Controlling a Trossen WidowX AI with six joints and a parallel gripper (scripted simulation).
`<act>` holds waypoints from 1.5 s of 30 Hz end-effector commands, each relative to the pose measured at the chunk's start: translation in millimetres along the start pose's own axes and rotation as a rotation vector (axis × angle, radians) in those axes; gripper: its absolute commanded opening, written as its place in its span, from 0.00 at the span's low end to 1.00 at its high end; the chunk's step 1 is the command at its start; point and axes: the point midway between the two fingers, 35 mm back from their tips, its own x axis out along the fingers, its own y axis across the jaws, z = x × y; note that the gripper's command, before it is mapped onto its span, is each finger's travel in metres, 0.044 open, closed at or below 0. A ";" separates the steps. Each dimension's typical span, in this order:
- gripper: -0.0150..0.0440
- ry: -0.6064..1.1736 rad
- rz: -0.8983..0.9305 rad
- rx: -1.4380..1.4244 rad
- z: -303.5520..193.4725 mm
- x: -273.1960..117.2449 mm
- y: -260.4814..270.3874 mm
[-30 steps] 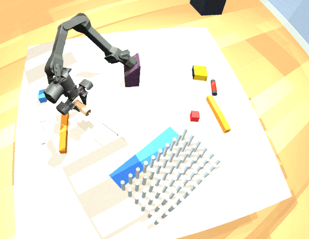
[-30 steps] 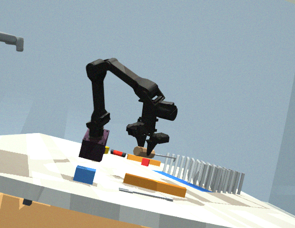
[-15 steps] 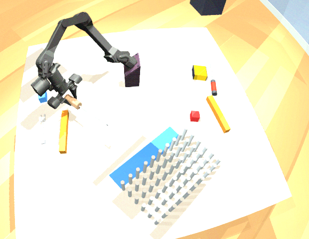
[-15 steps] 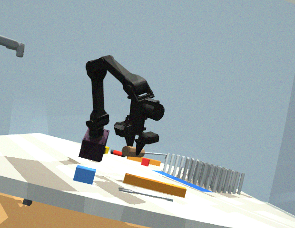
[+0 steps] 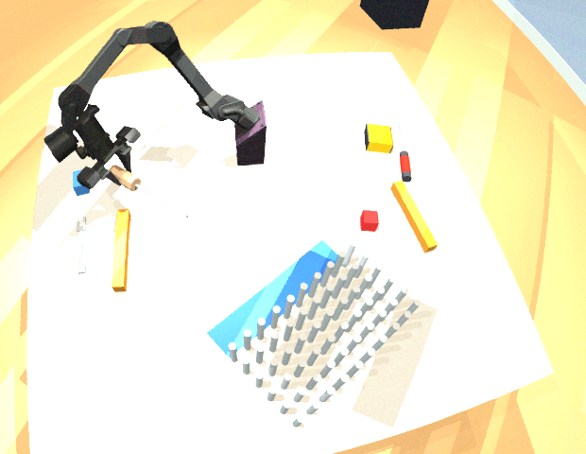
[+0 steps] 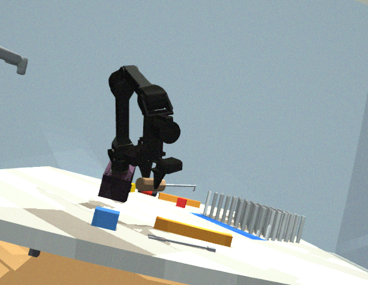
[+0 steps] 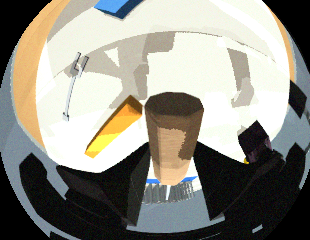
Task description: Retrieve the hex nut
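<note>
My gripper (image 5: 121,174) (image 6: 151,183) (image 7: 171,145) is shut on the wooden handle of a hook tool (image 5: 130,182) (image 6: 142,184) (image 7: 167,162), held above the table at the left. The tool's thin shaft points toward the spacer field, and its small bent tip points down in the exterior view. The tip is clear of the strip and the spacers. The grey metal spacers (image 5: 289,308) (image 6: 207,202) stand upright in rows. The blue taped strip (image 5: 271,295) (image 6: 227,225) runs along their near side. I cannot make out the hex nut in any view.
A blue block (image 5: 80,183) (image 6: 105,218), a thin grey tool (image 5: 81,252) (image 6: 187,243) and a yellow bar (image 5: 121,252) lie left. A red cube (image 5: 369,220), another yellow bar (image 5: 413,216), a yellow block (image 5: 380,138) and a red-handled tool (image 5: 405,165) lie right. The arm's base stands behind.
</note>
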 end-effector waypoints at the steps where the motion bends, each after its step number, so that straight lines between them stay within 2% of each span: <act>1: 0.25 0.005 0.026 -0.016 14.3 -14.2 -4.7; 22: 0.25 -0.044 0.116 -0.114 68.4 -66.9 -35.4; 38: 0.25 -0.102 0.179 -0.174 87.7 -109.7 -60.5; 45: 0.25 -0.106 0.182 -0.176 88.7 -110.6 -61.2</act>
